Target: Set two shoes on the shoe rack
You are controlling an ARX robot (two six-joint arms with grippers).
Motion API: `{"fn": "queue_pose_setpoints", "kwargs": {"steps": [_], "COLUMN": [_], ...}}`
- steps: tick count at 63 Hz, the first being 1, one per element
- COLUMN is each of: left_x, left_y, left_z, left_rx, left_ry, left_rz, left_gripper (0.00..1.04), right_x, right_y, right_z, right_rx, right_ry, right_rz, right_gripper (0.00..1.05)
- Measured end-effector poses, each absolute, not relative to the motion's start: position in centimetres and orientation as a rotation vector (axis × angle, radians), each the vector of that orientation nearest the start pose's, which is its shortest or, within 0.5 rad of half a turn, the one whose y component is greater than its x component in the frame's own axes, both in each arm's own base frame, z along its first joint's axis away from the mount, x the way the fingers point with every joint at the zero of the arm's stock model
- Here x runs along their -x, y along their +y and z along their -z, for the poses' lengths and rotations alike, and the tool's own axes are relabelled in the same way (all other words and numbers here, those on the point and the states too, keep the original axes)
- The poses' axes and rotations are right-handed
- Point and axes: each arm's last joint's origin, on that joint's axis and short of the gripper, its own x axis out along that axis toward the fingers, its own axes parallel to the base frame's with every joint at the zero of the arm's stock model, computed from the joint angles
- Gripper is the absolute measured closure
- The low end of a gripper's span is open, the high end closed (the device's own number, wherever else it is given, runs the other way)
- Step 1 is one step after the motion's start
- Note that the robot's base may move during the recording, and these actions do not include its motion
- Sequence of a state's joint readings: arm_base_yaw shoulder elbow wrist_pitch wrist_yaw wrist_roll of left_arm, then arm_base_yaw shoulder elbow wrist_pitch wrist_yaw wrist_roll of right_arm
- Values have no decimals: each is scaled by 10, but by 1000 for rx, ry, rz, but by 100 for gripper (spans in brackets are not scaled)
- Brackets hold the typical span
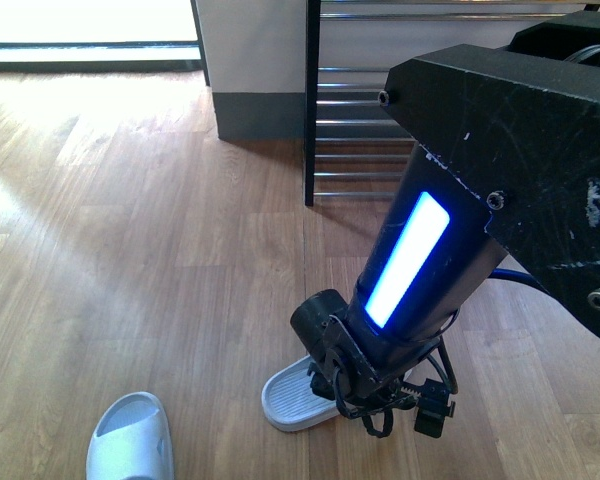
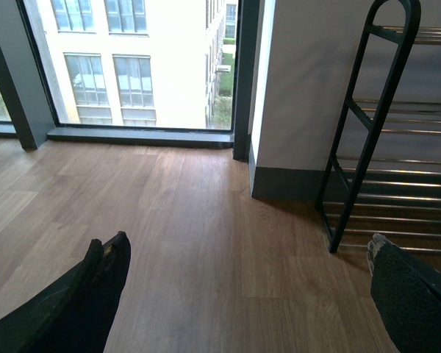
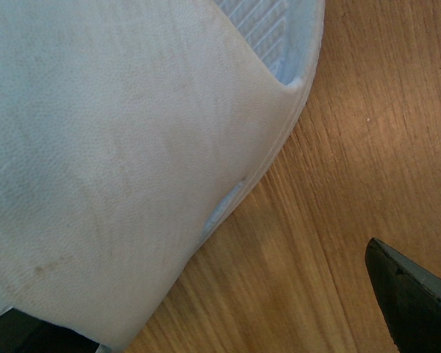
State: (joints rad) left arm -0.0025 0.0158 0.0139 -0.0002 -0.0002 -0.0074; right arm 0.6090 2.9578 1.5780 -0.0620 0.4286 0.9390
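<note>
Near slide [image 1: 130,440]: It lies flat on the floor [image 1: 130,250], the farthest shoe from the shoe rack [image 1: 311,120]. Nothing touches it. I think it is the one you get later.

Second slide [image 1: 292,396]: It lies flat on the floor too, closer to the shoe rack, out in front of its black post. It is not on the shoe rack yet.

Right gripper [image 3: 213,323]: You have it low over the second slide, ready to grab it. It is spread wide across the strap [image 3: 95,147]. Bare floor shows between one finger [image 3: 408,298] and the shoe, so it pinches nothing yet.

Left gripper [image 2: 253,294]: It is spread wide and holds nothing. It hangs above the floor, facing the shoe rack. My guess is you keep it there so it is out of the way.

Shoe rack: It stands by the wall [image 2: 301,88]. No shoe shows on the shiny rods [image 1: 355,100] you can see.
</note>
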Motion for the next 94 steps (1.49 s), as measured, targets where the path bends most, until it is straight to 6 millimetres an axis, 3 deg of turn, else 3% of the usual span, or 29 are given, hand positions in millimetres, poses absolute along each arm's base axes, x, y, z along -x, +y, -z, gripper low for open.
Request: {"fn": "queue_pose_setpoints", "kwargs": {"steps": [14,39,50,59,65,69,73,80,94], "left_x": [-98,-98,-98,-98,-98,-98,-98,-98,-98], "left_y": [0,0,0,0,0,0,0,0,0], "left_z": [-167,-167,-167,-167,-167,-167,-167,-167,-167], "left_rx": [7,7,7,7,8,7,7,7,7], "left_ry": [2,2,2,2,2,2,2,2,2], "left_rz": [2,2,2,2,2,2,2,2,2], "left_gripper": [9,9,9,9,9,9,9,9,9], "right_x": [-343,-349,-362,-388,-399,-402,-393,-370,-319], "right_y": [224,213,210,207,201,190,172,142,77], "right_z": [169,173,158,113,73,36,-5,-48,-108], "right_rx": [-137,-138,-113,-121,-144,-155,-164,-162,-134], "right_ry": [1125,1101,998,874,784,710,638,559,448], "right_rz": [433,474,406,295,209,138,71,0,-93], "right_gripper": [43,101,103,103,103,103,103,103,103]}}
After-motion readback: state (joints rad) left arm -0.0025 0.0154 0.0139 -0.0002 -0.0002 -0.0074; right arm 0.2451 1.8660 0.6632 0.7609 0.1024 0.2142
